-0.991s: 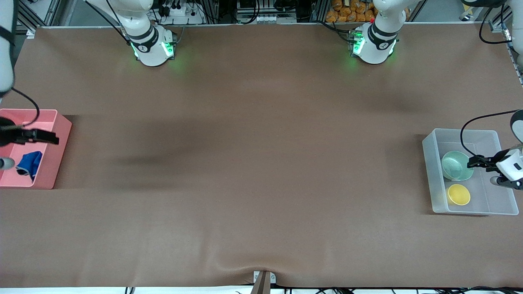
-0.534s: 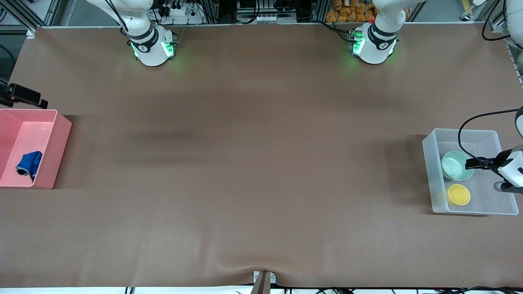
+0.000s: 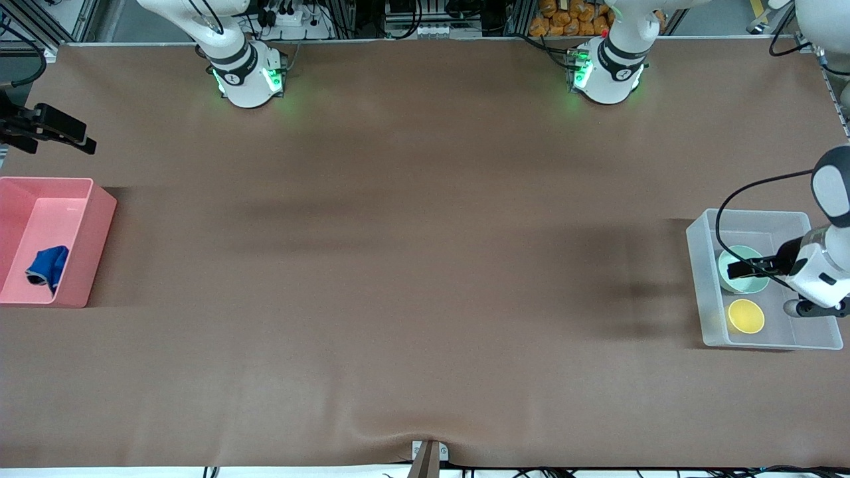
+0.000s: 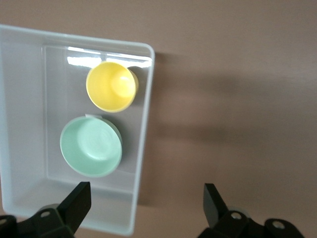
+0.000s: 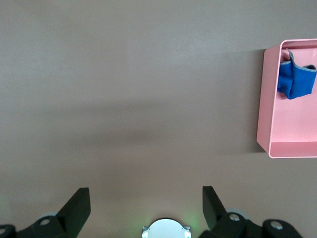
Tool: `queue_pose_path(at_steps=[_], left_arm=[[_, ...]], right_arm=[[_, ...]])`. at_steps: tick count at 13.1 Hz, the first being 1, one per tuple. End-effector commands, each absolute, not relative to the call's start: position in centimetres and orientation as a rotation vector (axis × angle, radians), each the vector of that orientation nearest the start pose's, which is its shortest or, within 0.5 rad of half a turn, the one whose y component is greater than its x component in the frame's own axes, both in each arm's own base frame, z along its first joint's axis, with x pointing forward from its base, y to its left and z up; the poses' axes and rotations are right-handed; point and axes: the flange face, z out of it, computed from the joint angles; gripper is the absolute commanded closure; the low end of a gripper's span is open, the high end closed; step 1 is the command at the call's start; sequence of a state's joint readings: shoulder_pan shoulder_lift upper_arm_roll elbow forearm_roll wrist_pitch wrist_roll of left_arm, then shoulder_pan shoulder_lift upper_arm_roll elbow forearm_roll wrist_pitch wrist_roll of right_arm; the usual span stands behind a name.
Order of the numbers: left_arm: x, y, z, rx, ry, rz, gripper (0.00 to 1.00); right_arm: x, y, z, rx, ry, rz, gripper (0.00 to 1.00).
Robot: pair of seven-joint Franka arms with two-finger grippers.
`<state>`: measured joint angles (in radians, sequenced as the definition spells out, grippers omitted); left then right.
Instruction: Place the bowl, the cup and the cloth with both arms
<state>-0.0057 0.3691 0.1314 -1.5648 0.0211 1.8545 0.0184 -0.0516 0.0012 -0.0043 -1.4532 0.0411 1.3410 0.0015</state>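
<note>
Both my grippers are hanging with jaws apart, holding nothing.

My left gripper (image 3: 737, 269) is lifting over the bowl (image 3: 742, 276), which sits beside the cup (image 3: 746, 316) in the clear bin (image 3: 697, 279); my right gripper (image 3: 80, 139) has swung off the pink bin (image 3: 96, 226) holding the cloth (image 3: 48, 264). My left wrist is showing the bowl unobstructed.

Glossy smooth bowl (image 4: 91, 146) and cup (image 4: 111, 87) sit in a translucent plastic bin (image 4: 143, 124); soft fabric cloth (image 5: 295, 79) lies in a matt pink plastic bin (image 5: 262, 99).
</note>
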Motion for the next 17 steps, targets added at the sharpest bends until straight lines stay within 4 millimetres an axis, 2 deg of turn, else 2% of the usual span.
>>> queue_pose_path(at_steps=[1,3,5,8,9,12,13,16,17], left_arm=[[63.2,5.7,49.0,-3.095,-0.172,0.057,0.00],[61.2,4.3,52.8,-3.121,-0.152,0.056,0.00],[58.5,3.1,55.5,-3.134,-0.119,0.072,0.00],[54.6,2.2,55.9,-3.146,-0.080,0.080,0.00],[54.0,2.3,56.2,-3.148,-0.080,0.063,0.00],[53.7,2.3,57.7,-3.164,-0.085,0.019,0.00],[54.4,2.3,58.3,-3.183,-0.095,-0.010,0.00],[58.4,1.8,58.9,-3.171,-0.096,-0.059,0.00],[58.8,1.8,59.8,-3.171,-0.098,-0.093,0.00]], right_arm=[[51.9,-3.4,66.3,-3.115,0.103,0.157,0.00],[52.0,-4.5,65.8,-3.114,0.101,0.171,0.00],[52.0,-5.0,65.8,-3.113,0.116,0.173,0.00],[51.8,-5.1,65.8,-3.112,0.116,0.185,0.00],[51.9,-5.4,65.7,-3.111,0.127,0.187,0.00],[52.0,-6.0,65.8,-3.111,0.142,0.168,0.00],[52.1,-5.9,65.7,-3.110,0.142,0.170,0.00],[52.1,-5.9,65.6,-3.109,0.142,0.175,0.00],[52.1,-5.9,65.5,-3.109,0.142,0.177,0.00]])
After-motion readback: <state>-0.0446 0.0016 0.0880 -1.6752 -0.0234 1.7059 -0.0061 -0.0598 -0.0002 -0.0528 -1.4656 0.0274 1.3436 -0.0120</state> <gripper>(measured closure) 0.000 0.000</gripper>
